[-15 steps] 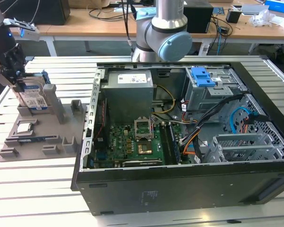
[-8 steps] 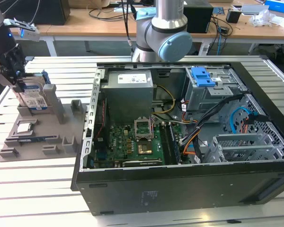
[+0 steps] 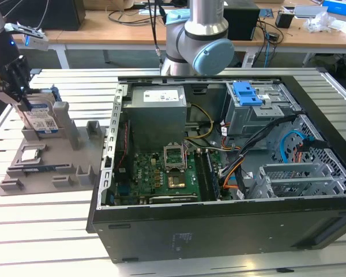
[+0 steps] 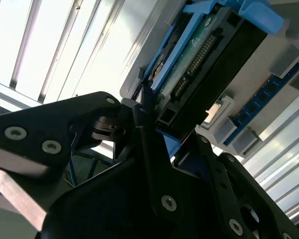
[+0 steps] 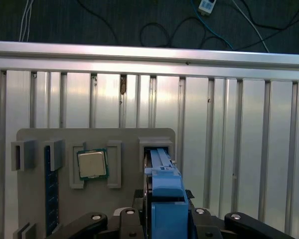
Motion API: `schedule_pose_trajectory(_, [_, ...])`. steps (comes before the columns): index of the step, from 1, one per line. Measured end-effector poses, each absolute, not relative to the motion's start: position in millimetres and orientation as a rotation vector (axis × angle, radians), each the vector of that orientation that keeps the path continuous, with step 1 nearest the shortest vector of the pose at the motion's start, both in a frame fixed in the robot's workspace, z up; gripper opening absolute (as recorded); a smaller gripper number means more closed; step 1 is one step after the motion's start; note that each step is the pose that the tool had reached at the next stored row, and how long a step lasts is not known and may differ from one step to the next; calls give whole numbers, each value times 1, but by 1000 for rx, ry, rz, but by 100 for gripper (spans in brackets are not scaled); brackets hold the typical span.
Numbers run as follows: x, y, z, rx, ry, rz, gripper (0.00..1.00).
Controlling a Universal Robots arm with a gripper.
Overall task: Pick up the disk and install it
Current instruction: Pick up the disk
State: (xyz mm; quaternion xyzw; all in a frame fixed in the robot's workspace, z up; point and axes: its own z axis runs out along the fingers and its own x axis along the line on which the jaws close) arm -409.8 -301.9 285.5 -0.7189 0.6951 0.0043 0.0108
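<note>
Closely, pincer [image 5: 167,209] grips disk [image 3: 41,117], exterior view label [image 3: 45,123], second wrist view connectors [image 4: 194,64]

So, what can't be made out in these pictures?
Label on the disk: exterior view, partly covered by the end effector.
The disk's faces: first wrist view sees it edge-on.
Inside the drive cage: exterior view, blocked by blue bracket and cables.
Upper arm: cut off by exterior view's top edge.
</note>
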Motion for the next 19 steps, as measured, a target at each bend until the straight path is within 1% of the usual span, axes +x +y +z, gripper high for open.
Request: schedule_pose_trajectory(19, [-410,-302,284,-2243,2169,13,37])
